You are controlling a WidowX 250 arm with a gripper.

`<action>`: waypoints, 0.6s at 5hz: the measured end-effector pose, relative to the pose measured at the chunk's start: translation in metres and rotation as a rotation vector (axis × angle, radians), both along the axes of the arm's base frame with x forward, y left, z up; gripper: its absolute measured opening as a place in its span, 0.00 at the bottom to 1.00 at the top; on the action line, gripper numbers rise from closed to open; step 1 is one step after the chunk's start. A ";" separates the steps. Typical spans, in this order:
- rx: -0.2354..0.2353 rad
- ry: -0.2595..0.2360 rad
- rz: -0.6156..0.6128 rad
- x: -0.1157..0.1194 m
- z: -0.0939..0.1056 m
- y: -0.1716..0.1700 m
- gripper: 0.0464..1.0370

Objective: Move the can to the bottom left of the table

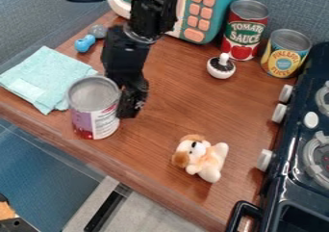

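Reading the camera view as a clock face, the task's can (94,115), with its purple-and-white label, stands upright on the wooden surface (154,142) at 9 o'clock, near the front-left edge. The claw (131,101) hangs at its 3 o'clock side, close against it; I cannot tell how far open it is, or whether it has hold of the can.

A pale teal cloth (55,72) lies just beyond the can, toward 10 o'clock, and a blue toy piece (84,44) sits between 10 and 11. A teal toy microwave (221,0) is just past 12, a red can (245,31) at 1, and a yellow-and-blue can (284,58) at 2. The plush dog (202,159) lies at 5 o'clock, left of the toy stove (292,149).
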State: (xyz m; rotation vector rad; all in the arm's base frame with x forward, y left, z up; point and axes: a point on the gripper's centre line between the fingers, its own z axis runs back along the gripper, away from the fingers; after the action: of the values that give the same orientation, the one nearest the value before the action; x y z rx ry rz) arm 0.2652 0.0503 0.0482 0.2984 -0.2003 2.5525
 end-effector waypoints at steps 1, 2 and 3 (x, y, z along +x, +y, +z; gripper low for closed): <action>-0.006 -0.050 0.001 0.004 0.012 -0.001 0.96; -0.026 -0.111 -0.021 0.014 0.023 -0.004 0.96; -0.035 -0.176 -0.068 0.031 0.039 -0.012 0.96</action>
State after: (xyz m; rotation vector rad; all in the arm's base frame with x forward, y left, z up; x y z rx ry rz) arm 0.2958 0.0386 0.0872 0.0519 -0.2277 2.5121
